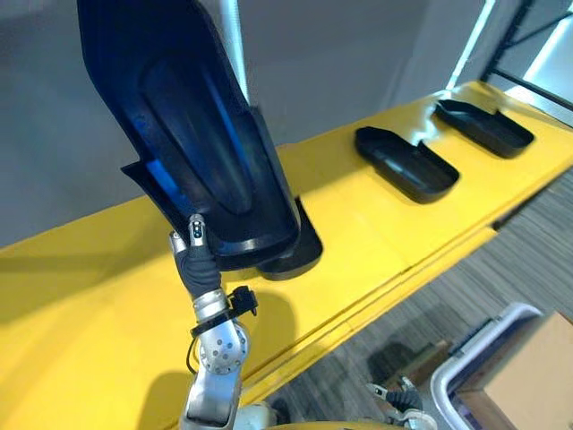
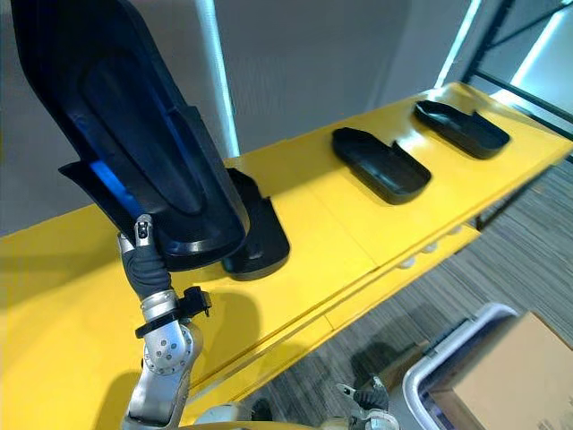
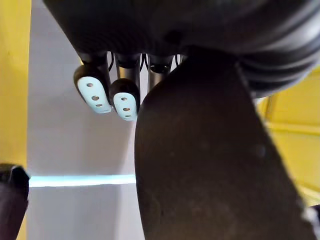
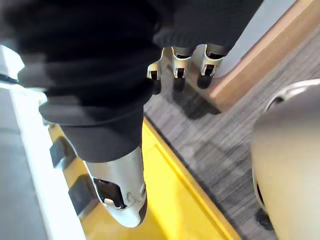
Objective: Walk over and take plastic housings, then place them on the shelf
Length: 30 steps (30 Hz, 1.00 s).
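My left hand [image 1: 195, 257] is shut on the lower edge of a large black plastic housing [image 1: 192, 125] and holds it raised, hollow side facing me, over the yellow shelf [image 1: 81, 296]. In the left wrist view its fingers [image 3: 93, 92] curl over the housing's dark wall [image 3: 200, 165]. A second housing [image 1: 300, 249] lies on the shelf just behind the held one. Two more housings [image 1: 407, 163] [image 1: 483, 125] lie further right along the shelf. My right hand [image 4: 120, 185] hangs low over the carpet beside the shelf edge, fingers relaxed and holding nothing.
A grey wall stands behind the shelf, with a dark upright post [image 1: 470, 45] at the far right. A cardboard box [image 1: 533, 376] sits in a pale bin [image 1: 466, 363] on the grey carpet at the lower right.
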Available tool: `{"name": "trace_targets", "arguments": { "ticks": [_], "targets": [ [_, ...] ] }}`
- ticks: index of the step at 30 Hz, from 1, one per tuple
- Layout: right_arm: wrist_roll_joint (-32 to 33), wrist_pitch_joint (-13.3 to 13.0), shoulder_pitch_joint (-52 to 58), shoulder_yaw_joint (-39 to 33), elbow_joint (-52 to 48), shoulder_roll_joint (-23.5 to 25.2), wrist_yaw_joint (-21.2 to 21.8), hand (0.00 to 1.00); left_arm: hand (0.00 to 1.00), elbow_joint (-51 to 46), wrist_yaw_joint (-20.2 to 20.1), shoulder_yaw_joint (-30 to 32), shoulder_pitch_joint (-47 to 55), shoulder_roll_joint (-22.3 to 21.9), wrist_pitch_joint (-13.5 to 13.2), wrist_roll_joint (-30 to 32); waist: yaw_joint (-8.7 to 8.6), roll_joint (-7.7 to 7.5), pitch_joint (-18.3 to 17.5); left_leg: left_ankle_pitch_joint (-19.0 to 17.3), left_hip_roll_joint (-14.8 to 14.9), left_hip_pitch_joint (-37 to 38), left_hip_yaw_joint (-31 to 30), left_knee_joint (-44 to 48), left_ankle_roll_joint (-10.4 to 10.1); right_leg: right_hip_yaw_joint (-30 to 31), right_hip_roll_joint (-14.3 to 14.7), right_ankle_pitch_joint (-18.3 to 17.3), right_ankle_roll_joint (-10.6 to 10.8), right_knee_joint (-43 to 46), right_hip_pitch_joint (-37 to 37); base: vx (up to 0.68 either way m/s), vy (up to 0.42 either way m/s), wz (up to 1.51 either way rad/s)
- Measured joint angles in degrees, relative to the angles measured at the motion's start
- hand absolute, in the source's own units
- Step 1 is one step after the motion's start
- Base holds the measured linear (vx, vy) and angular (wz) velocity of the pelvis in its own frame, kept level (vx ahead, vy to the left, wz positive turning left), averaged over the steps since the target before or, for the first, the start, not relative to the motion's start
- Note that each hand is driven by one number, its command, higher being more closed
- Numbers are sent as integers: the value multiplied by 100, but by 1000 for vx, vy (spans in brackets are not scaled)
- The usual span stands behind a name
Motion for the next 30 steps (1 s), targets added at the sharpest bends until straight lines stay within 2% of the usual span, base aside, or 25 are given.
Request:
{"name": "trace_targets", "arguments": {
  "ticks": [1,2,4,6,12,15,16,17,18,19,21,22,23,24,25,26,27,28,30],
  "targets": [
    [21,19,91,106,-77,51,-6,0,100,87,-99,2,24,-25,1,-7,74,-213,-23,-59,-85,61,-60,47,14,-33,-211,371,104,-255,51,84,-185,112],
    [18,25,99,109,-90,48,-10,0,100,110,-106,0,46,-32,1,-11,75,-192,-31,-78,-50,65,-57,51,-16,-69,-194,376,87,-288,68,130,-230,73],
    [14,22,217,204,-316,57,-10,0,100,119,-348,-12,230,-84,2,-34,101,-35,-100,-104,316,64,196,39,-161,-286,-44,535,-47,-758,250,133,-194,25],
    [2,37,257,203,-382,77,-11,0,100,178,-567,-57,261,-94,26,-74,132,62,-137,-21,501,63,293,-10,-262,-339,77,708,-107,-1076,418,148,-141,0],
    [-41,35,415,184,-495,157,-13,0,100,342,-957,-83,290,-118,46,-240,170,-45,-220,95,633,368,356,-352,-435,-399,186,852,-194,-1516,822,93,-79,-1],
    [-41,21,417,180,-497,195,-13,0,100,351,-954,-77,280,-116,55,-238,177,-113,-191,208,585,264,310,-376,-591,-652,85,852,-195,-1517,805,3,-17,37],
    [-42,15,417,176,-497,204,-12,0,100,349,-947,-66,272,-117,58,-238,165,-124,-183,124,617,219,455,-365,-576,-723,48,857,-201,-1515,793,-51,1,56],
    [-44,15,385,170,-471,217,-13,0,100,358,-926,-48,215,-116,58,-238,149,-93,-163,-22,914,104,1149,-127,-399,-881,24,857,-203,-1442,706,-86,14,53],
    [-45,24,314,130,-386,183,-16,0,100,363,-898,2,185,-116,58,-240,116,-124,-128,-135,1250,-77,1719,318,-320,-1001,-69,854,-208,-1325,605,-75,14,50],
    [-46,25,279,96,-332,176,-19,0,100,371,-875,28,178,-110,58,-241,85,-126,-126,-162,1393,-135,1874,553,-281,-1033,-134,851,-212,-1279,570,-73,69,39],
    [-45,28,179,59,-174,116,-113,0,100,451,-782,85,151,-103,54,-304,-11,-161,-120,-219,1807,-130,1984,1181,-279,-1086,-440,831,-167,-1189,506,-69,198,21],
    [-51,28,180,8,-144,67,-122,0,100,509,-780,116,118,-105,48,-370,-24,-144,-124,-212,1966,-55,1966,1208,-291,-1083,-554,796,-33,-1181,503,-109,402,21],
    [-65,31,174,-124,-124,-15,-129,0,100,577,-787,119,80,-107,47,-431,-119,12,-172,-146,2178,56,1854,1062,-390,-1112,-671,736,191,-1118,446,-106,394,29],
    [-71,31,149,-157,-52,-119,-142,0,100,590,-789,115,74,-133,47,-463,-183,158,-242,-168,2265,134,1676,775,-739,-1127,-749,693,359,-995,333,-122,555,35],
    [-90,65,88,-226,45,-212,-150,0,100,594,-780,124,32,-151,42,-473,-229,291,-308,-461,2082,188,1527,454,-1224,-1141,-882,697,531,-911,229,-68,498,42],
    [-112,115,35,-283,199,-151,-178,0,100,604,-774,168,-34,-35,39,-476,-282,106,-307,-428,1838,145,1501,488,-1128,-1166,-1079,752,575,-955,234,-56,537,45],
    [-138,131,55,-298,273,-100,-200,0,100,603,-736,244,-61,33,39,-476,-289,5,-296,-438,1692,81,1439,531,-1100,-1214,-1209,905,628,-1112,304,-38,376,60],
    [-194,141,87,-307,422,-57,-202,0,100,604,-634,273,-73,141,39,-521,-300,-69,-276,-467,1576,-127,1259,775,-1052,-1363,-1312,1152,708,-1428,458,-57,317,51],
    [-259,202,103,-328,519,-11,-219,0,100,605,-543,288,-125,227,34,-575,-232,-115,-270,-628,1569,-398,1207,1131,-898,-1431,-1333,1528,673,-1747,520,-109,320,22]
  ]
}}
